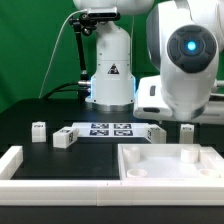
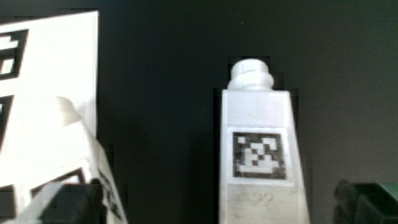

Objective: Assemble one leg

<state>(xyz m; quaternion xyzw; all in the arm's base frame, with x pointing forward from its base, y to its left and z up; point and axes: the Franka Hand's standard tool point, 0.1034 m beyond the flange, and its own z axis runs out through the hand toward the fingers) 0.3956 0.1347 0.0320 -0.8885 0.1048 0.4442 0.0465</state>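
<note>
In the wrist view a leg [image 2: 262, 140], a small white post with a rounded peg end and a black-and-white tag on its face, lies on the black table. My gripper [image 2: 214, 203] is open, with its dark fingertips [image 2: 64, 204] on either side of the leg and a gap on both sides, touching nothing. In the exterior view the gripper itself is hidden behind the arm's big white joint [image 1: 185, 60]. Other legs alike stand at the exterior view's left [image 1: 38, 131] [image 1: 63, 138] and right [image 1: 187, 131].
The marker board [image 1: 110, 130] lies mid-table and shows beside the leg in the wrist view [image 2: 45, 90]. The large white square tray-like part [image 1: 150, 172] sits at the front right. A long white rail [image 1: 12, 160] runs along the front left. The robot base [image 1: 110, 75] stands behind.
</note>
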